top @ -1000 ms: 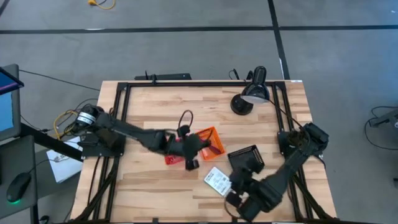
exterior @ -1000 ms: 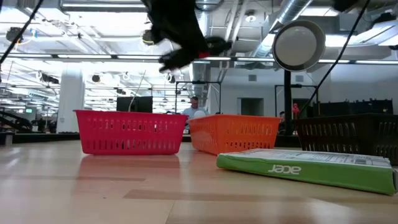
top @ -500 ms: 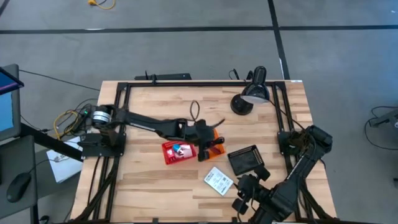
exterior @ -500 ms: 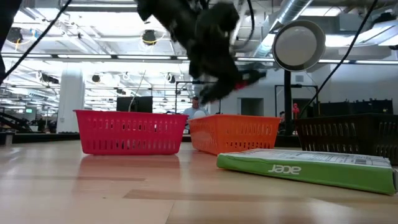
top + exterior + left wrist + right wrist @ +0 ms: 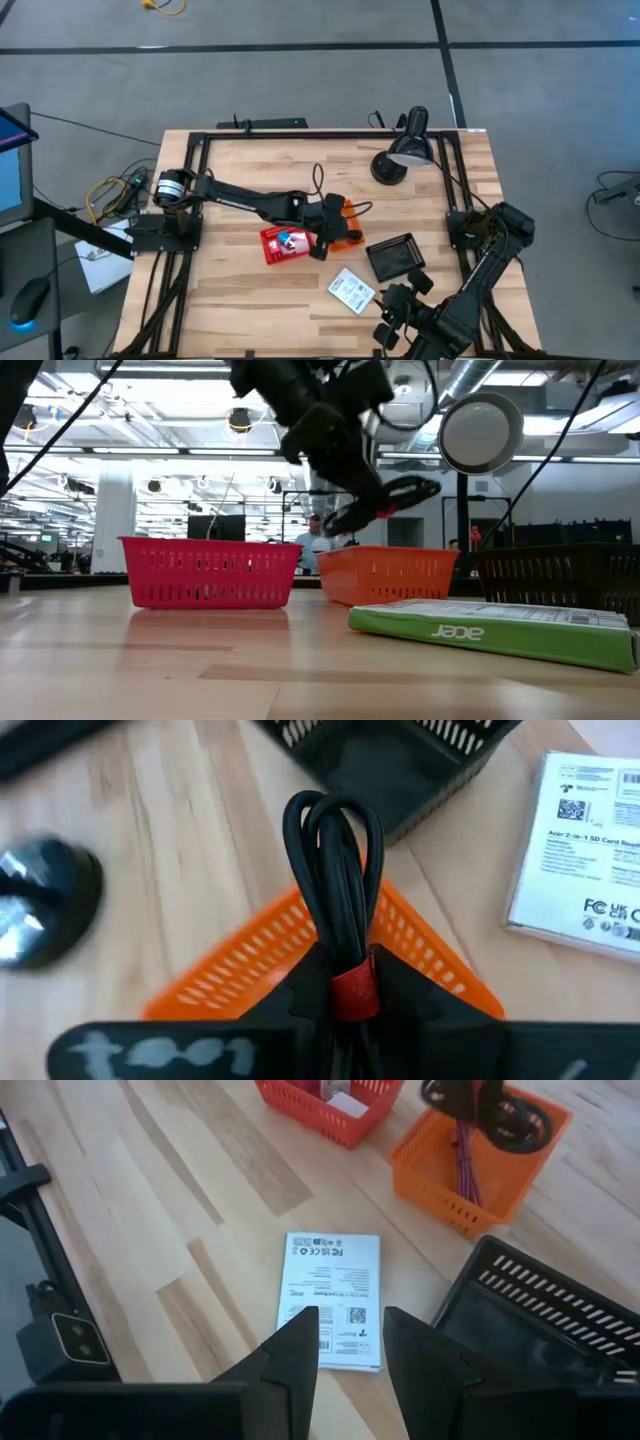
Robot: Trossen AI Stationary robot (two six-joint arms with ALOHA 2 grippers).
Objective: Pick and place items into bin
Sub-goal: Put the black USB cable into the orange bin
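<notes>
My left gripper [image 5: 333, 222] hangs over the orange bin [image 5: 348, 232], shut on a black cable bundle [image 5: 335, 870] bound with a red tie. In the low view the bundle [image 5: 388, 500] sticks out sideways above the orange bin's rim [image 5: 385, 552]. The red bin [image 5: 285, 244] holds small items, one of them blue. A white printed card box [image 5: 351, 290] lies flat on the table. My right gripper [image 5: 350, 1355] is open, raised above that box [image 5: 333, 1295] near the table's near edge. My left gripper pinches the cable bundle between its two fingers at the red tie [image 5: 348, 992]. The looped end [image 5: 333, 815] reaches out past the fingertips. The fingers come from above, slanting down toward the bin. The bundle is lifted clear above the orange bin [image 5: 260, 960].
An empty black bin [image 5: 393, 257] stands right of the orange bin. The black desk lamp [image 5: 405, 150] stands near the far right corner. Maroon strands [image 5: 465, 1160] show inside the orange bin. Bare wood lies along the table's left and near sides.
My left gripper carried the cable bundle from above the red bin toward the table's right, ending over the orange bin and somewhat lower. My right arm drew back a little toward the near right corner, away from the card box.
</notes>
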